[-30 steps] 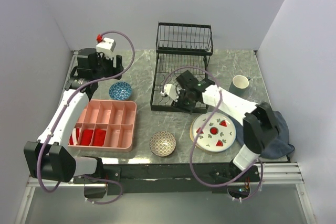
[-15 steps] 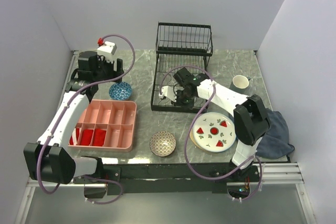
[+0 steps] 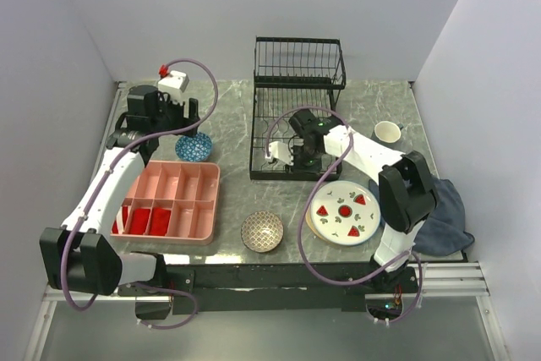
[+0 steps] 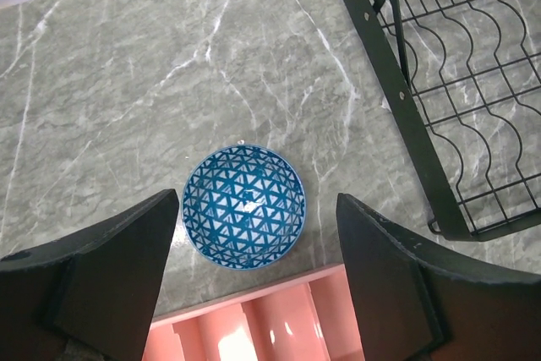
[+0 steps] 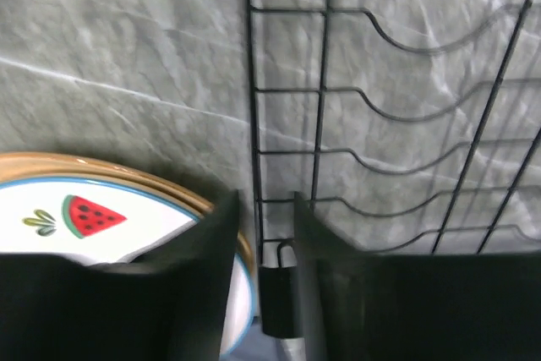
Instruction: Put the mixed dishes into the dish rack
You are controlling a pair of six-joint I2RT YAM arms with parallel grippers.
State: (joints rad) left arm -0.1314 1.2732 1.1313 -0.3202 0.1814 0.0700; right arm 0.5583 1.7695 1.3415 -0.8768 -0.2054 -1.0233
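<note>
At the far left, the left gripper [image 4: 254,281] hangs wide open over the blue patterned bowl [image 3: 193,146]. Below sit the pink compartment tray [image 3: 172,201] and brown patterned bowl [image 3: 262,231]. The black dish rack [image 3: 297,107] stands centre — the right gripper [image 5: 264,238], jaws narrow and empty, straddles its base wire. The watermelon plate [image 3: 343,212] lies right.
</note>
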